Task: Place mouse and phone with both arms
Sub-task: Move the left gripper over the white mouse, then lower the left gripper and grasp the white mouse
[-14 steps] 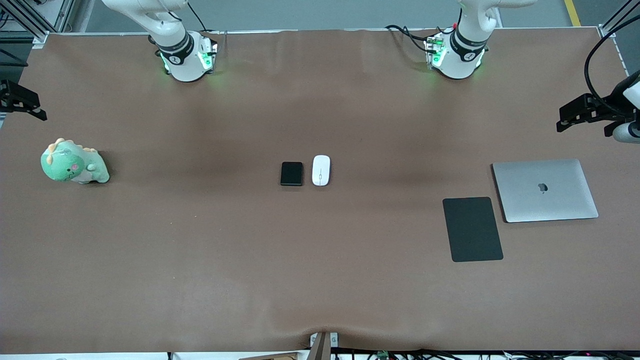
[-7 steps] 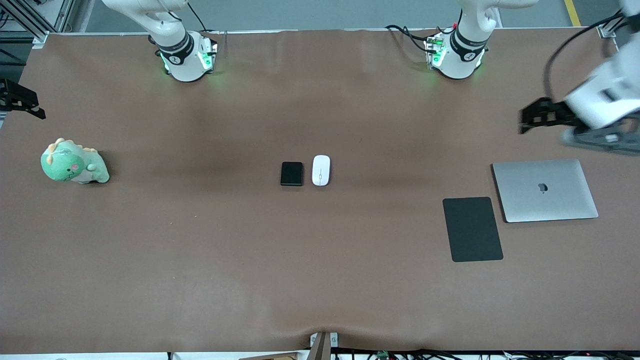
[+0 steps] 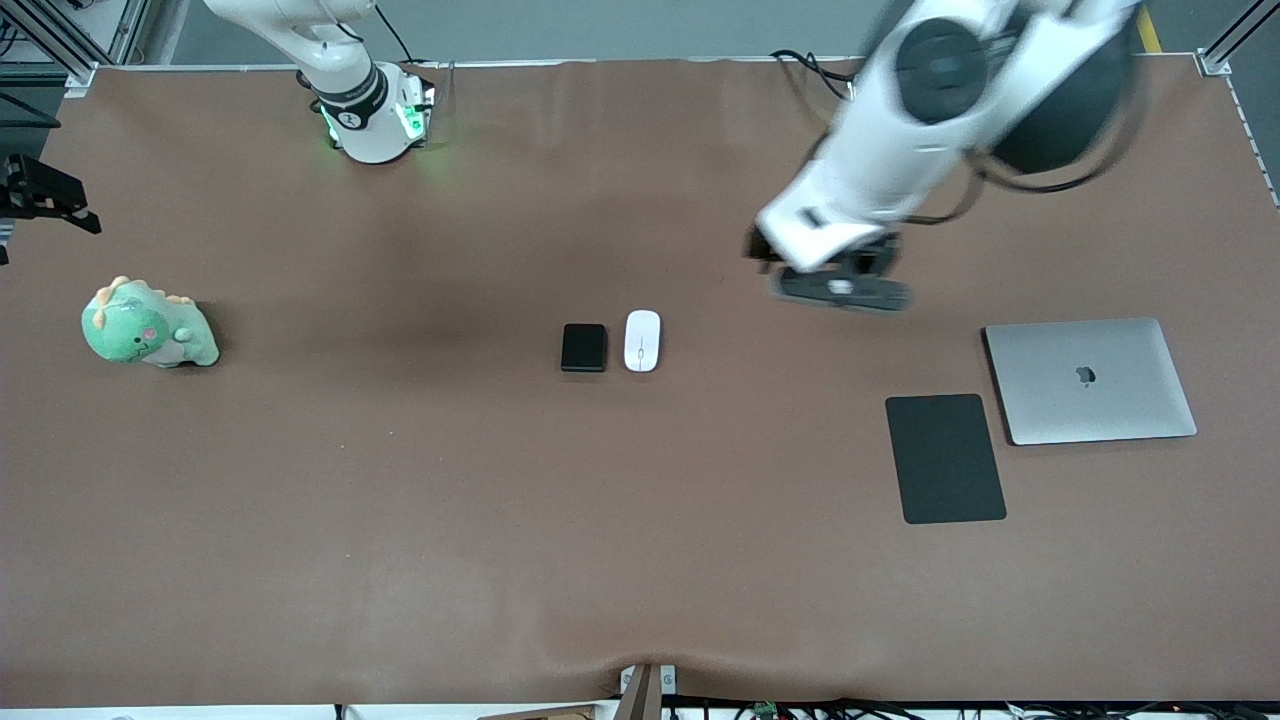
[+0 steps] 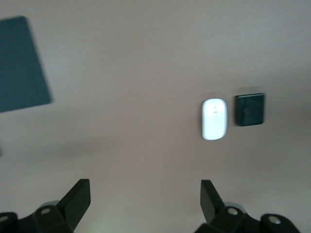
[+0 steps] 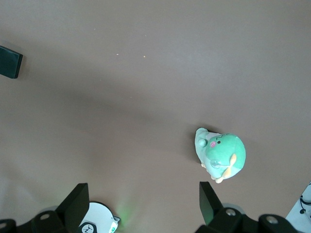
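Only the front view shows the laptop's point(image 3: 1090, 380) Apple logo. Both hands gape wide, empty: left hand point(image 4: 146, 196) over bare counter point(image 3: 400, 520), right hand point(image 5: 141, 196) at the right arm's end.

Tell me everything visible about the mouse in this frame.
The mouse is a small white oval with a smooth, glossy shell and a thin grey line along its middle. It lies flat on the brown table near the centre, right beside the phone with a narrow gap between them, on the side toward the left arm's end. No gripper touches it.
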Available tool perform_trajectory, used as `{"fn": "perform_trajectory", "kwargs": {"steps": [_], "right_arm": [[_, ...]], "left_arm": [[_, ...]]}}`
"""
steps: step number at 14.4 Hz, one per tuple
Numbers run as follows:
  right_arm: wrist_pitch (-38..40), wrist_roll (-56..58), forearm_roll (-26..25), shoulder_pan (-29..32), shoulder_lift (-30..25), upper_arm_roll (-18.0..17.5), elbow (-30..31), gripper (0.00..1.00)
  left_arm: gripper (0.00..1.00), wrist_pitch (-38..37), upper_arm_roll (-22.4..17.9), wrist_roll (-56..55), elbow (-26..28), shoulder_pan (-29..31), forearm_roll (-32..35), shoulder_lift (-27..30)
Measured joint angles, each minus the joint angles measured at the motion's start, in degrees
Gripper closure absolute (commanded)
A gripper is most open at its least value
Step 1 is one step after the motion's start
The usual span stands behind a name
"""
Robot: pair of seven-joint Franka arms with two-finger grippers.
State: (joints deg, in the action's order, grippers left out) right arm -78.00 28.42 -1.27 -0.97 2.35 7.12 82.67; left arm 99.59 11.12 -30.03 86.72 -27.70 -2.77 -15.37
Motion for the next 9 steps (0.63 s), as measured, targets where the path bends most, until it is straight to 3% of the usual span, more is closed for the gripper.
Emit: {"fn": "perform_trajectory", "kwargs": {"steps": [5, 9], "right_arm": [[0.0, 0.0, 0.0, -1.0, 0.0, 0.0, 0.0, 0.00], [0.0, 0.0, 0.0, -0.9, 0.0, 0.3, 0.0, 0.00]], "left_arm": [[0.00, 13.8, 0.0, -12.6, 0.9, -11.6, 2.8, -11.7], [0.00, 24.2, -0.1, -17.9, 1.2, -14.4, 7.7, -20.6]]}}
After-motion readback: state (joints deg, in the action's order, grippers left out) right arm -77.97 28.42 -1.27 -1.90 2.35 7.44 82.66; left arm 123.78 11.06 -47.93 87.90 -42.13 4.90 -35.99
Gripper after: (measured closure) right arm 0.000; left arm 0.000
